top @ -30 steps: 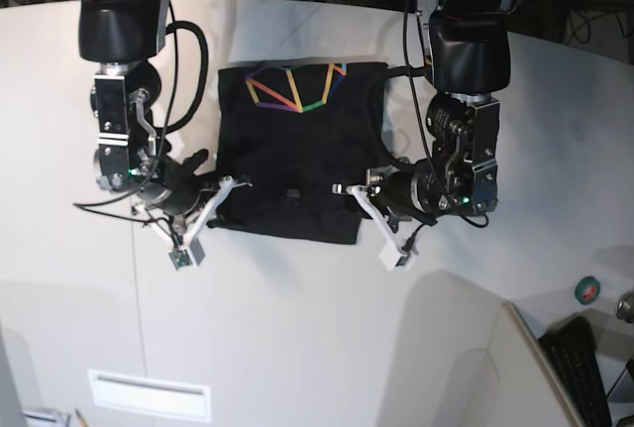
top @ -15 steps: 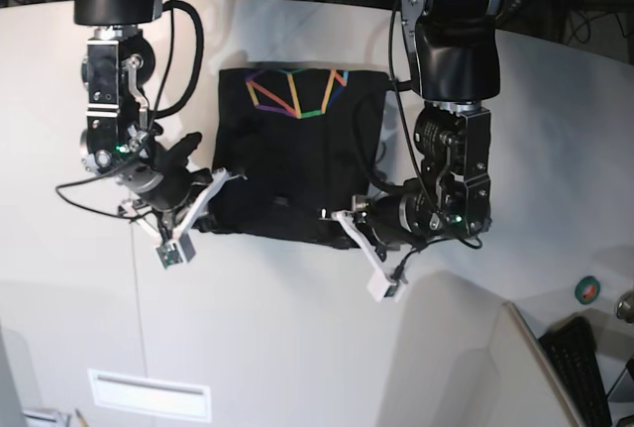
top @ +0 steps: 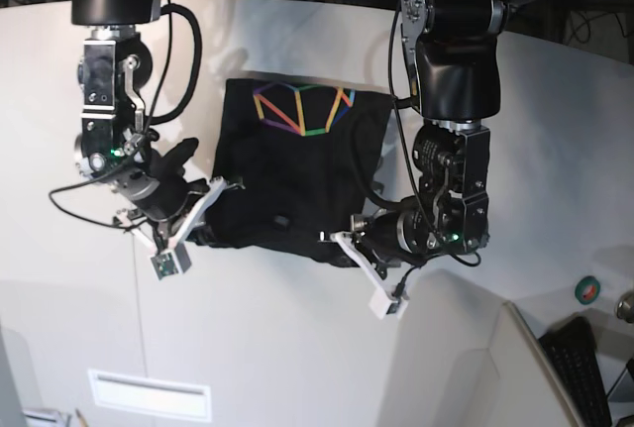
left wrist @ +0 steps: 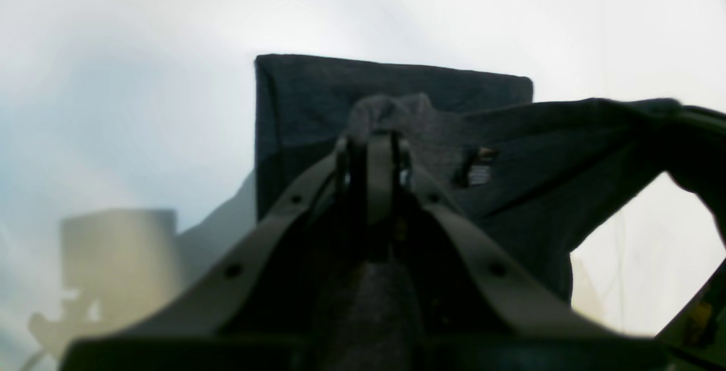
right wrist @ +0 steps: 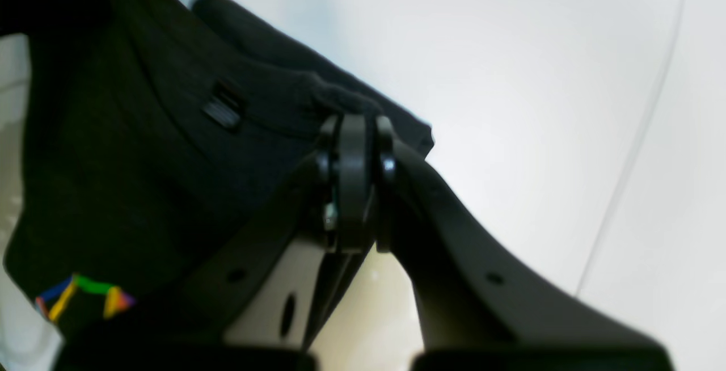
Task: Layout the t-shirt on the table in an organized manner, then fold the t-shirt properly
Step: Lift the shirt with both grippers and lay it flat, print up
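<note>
Lifting the t-shirt [top: 297, 174] hem higher, both grippers [top: 332, 238] [top: 220, 187] stay clenched on it.

We see both wrist views blurred; the t-shirt's [top: 297, 179] small label [left wrist: 479, 168] is unreadable, its print [right wrist: 79, 297] partly cut off.
</note>
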